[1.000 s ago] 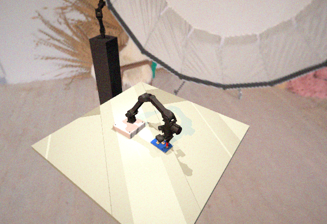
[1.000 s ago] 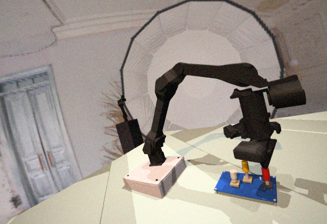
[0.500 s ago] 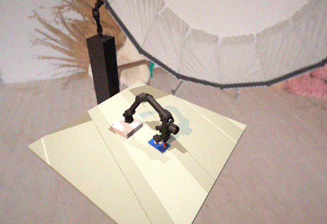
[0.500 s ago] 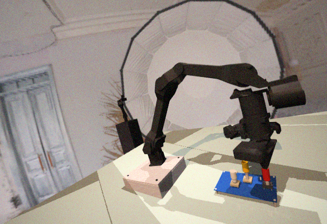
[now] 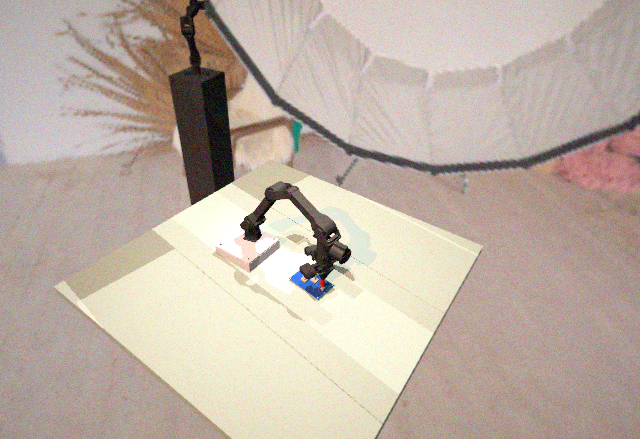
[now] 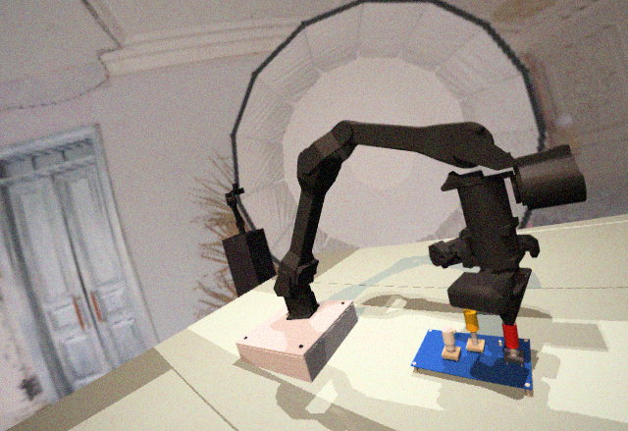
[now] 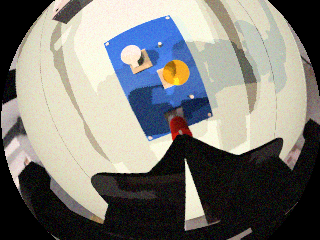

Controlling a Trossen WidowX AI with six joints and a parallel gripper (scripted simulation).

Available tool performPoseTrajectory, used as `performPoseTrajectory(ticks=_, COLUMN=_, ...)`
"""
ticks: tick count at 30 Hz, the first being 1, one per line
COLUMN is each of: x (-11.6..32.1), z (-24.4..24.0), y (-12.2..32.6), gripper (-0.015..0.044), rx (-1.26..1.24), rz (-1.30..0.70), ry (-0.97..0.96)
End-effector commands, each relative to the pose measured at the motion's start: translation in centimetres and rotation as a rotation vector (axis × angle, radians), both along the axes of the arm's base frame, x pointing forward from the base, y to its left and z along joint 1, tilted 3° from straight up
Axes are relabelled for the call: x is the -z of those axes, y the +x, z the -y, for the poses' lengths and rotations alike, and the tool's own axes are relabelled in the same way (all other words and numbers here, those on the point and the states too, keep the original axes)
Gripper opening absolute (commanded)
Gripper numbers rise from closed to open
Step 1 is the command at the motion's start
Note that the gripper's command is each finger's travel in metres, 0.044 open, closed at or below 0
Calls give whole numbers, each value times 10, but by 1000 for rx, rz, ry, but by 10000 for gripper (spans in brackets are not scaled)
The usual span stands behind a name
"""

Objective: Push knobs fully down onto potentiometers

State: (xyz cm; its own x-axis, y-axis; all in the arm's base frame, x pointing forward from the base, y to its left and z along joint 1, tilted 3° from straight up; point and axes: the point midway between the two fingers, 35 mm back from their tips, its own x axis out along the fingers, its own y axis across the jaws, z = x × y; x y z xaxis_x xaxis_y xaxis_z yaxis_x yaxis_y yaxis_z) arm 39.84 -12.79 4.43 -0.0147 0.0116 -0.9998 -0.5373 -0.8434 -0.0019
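Note:
The blue circuit board (image 5: 314, 292) (image 6: 431, 350) (image 7: 170, 34) stands on short legs. The red knob (image 5: 322, 283) (image 6: 510, 336) (image 7: 179, 127) is upright over a dark potentiometer (image 6: 513, 357) near one end; whether a gap is left between them is hard to tell. My gripper (image 6: 509, 321) (image 7: 181, 139) is shut on the red knob, its tips at the top of the knob. The orange knob (image 6: 471, 320) (image 7: 176, 73) sits high, with bare shaft showing above its tan potentiometer (image 6: 475, 346). The pale knob (image 6: 448, 337) (image 7: 131, 54) stands low over another tan potentiometer (image 6: 450, 352).
The arm's pinkish base box (image 5: 247, 250) (image 6: 296, 340) stands beside the board on the table. The orange and pale knobs stand close to the gripper's body. A second dark arm on a black pillar (image 5: 202, 134) (image 6: 249, 258) is far behind.

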Motion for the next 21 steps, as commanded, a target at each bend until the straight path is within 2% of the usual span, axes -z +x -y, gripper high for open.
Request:
performPoseTrajectory(ticks=1, x=10, z=-1, y=0, gripper=0, rx=-3, rz=-4, ry=7)
performPoseTrajectory(ticks=21, x=13, z=-1, y=0, gripper=0, rx=-3, rz=-4, ry=7)
